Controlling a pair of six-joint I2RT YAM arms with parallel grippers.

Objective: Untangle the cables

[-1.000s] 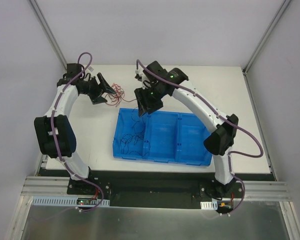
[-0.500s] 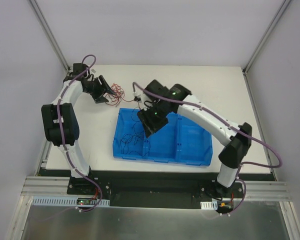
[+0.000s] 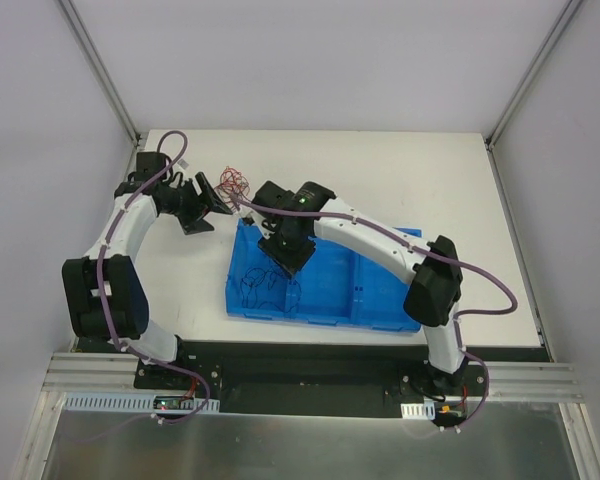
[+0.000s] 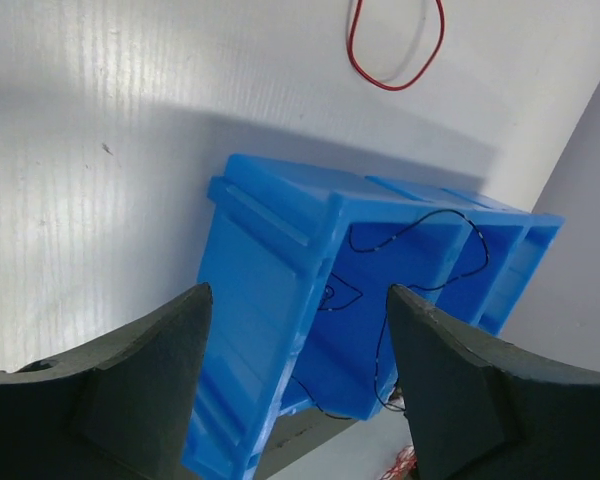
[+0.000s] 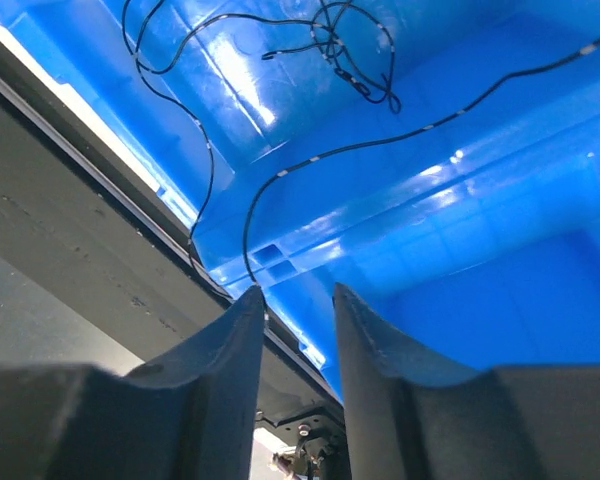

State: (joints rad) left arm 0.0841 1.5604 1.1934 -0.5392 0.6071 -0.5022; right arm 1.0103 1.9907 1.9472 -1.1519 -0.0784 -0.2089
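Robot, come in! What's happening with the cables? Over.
Left gripper jaws open, empty. Right gripper jaws slightly apart, over tangled black cables in blue tray. Red cables loose on table behind tray. Tray walls close by.

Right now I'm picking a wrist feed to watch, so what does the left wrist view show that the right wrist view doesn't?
Only the left wrist view shows a red cable looped on the white table, and the left gripper open wide. Only the right wrist view shows the right gripper, narrowly open, over the blue tray. Both show that tray and black cables inside it.
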